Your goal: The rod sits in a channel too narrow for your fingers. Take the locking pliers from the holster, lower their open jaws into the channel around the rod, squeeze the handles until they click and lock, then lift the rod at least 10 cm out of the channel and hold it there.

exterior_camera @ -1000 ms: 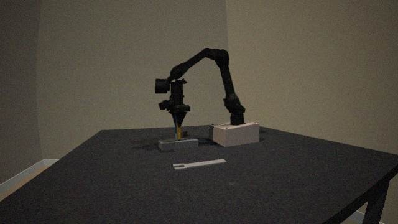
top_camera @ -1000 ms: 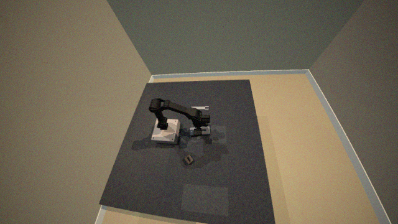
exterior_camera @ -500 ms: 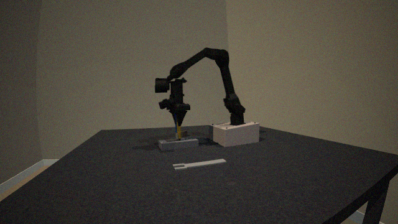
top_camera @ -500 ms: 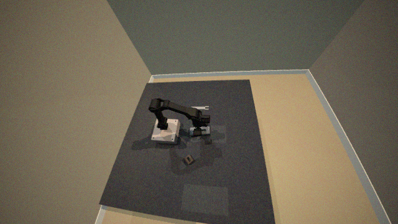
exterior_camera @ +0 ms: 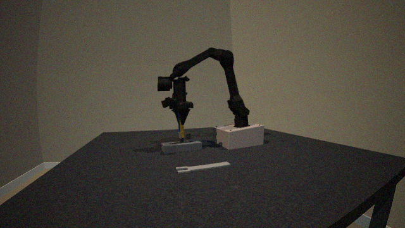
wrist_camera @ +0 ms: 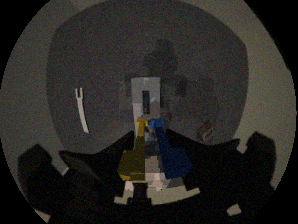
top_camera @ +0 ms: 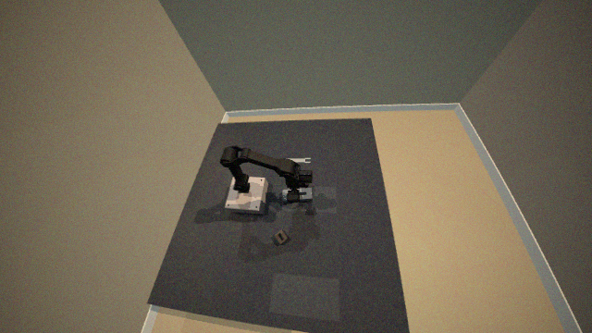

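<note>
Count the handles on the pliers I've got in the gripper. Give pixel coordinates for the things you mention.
2: the yellow handle (exterior_camera: 181, 130) (wrist_camera: 132, 165) and the blue handle (exterior_camera: 179, 121) (wrist_camera: 173, 159), side by side between the gripper's (exterior_camera: 181, 121) fingers, above the grey channel block (exterior_camera: 183, 147) (wrist_camera: 146, 85) (top_camera: 306, 191).
</note>
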`<move>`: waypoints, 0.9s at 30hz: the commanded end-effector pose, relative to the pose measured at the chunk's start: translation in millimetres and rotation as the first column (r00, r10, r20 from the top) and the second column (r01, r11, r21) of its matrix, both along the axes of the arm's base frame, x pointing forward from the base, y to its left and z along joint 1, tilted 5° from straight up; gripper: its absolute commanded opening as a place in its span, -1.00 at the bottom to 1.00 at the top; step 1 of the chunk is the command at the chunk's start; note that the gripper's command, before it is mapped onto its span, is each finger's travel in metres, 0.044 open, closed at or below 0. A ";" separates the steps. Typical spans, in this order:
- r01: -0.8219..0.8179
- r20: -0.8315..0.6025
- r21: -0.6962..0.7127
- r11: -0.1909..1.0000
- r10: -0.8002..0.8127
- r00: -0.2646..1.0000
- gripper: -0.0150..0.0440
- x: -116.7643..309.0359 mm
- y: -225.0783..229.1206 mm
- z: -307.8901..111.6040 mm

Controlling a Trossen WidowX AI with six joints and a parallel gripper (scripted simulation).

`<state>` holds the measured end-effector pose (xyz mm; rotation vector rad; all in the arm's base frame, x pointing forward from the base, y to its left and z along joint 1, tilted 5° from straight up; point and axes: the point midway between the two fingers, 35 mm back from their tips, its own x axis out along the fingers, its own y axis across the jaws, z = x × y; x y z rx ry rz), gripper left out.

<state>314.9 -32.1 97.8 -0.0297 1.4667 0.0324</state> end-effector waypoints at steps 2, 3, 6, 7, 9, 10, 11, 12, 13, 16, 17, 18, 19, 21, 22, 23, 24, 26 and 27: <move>0.000 0.012 -0.010 1.000 0.000 1.000 -0.15 0.7 -3.4 10.0; 0.000 0.012 -0.010 1.000 0.000 1.000 -0.15 0.5 -3.6 11.1; 0.001 0.011 -0.009 1.000 0.000 1.000 -0.15 -0.1 -4.2 14.3; 0.001 0.011 -0.009 1.000 0.000 1.000 -0.15 -0.3 -4.4 15.4; 0.001 0.011 -0.008 1.000 -0.001 1.000 -0.15 -0.7 -4.7 17.4; 0.001 0.011 -0.008 1.000 -0.001 1.000 -0.15 -0.8 -4.8 17.9; 0.001 0.011 -0.008 1.000 -0.001 1.000 -0.15 -0.9 -4.8 18.1; 0.001 0.012 -0.008 1.000 -0.001 1.000 -0.15 -0.8 -4.8 18.2; 0.001 0.015 -0.008 1.000 -0.001 1.000 -0.15 -0.6 -4.8 18.7; 0.001 0.028 -0.007 1.000 -0.001 1.000 -0.15 0.4 -4.6 21.2; 0.001 0.033 -0.007 1.000 -0.001 0.999 -0.15 0.8 -4.5 22.1; 0.001 0.038 -0.007 1.000 -0.001 0.999 -0.15 1.1 -4.5 23.0; 0.001 0.043 -0.007 1.000 -0.001 0.999 -0.15 1.5 -4.4 23.9; 0.001 0.053 -0.006 1.000 -0.001 0.999 -0.15 2.2 -4.3 25.7; 0.001 0.058 -0.006 1.000 -0.001 0.998 -0.15 2.5 -4.2 26.7; 0.001 0.063 -0.006 1.000 -0.001 0.998 -0.15 2.9 -4.2 27.6; 0.001 0.067 -0.006 1.000 -0.001 0.998 -0.15 3.2 -4.1 28.5; 0.001 0.077 -0.005 1.000 0.000 0.997 -0.15 3.9 -4.0 30.4; 0.001 0.082 -0.005 1.000 0.000 0.997 -0.15 4.2 -3.9 31.3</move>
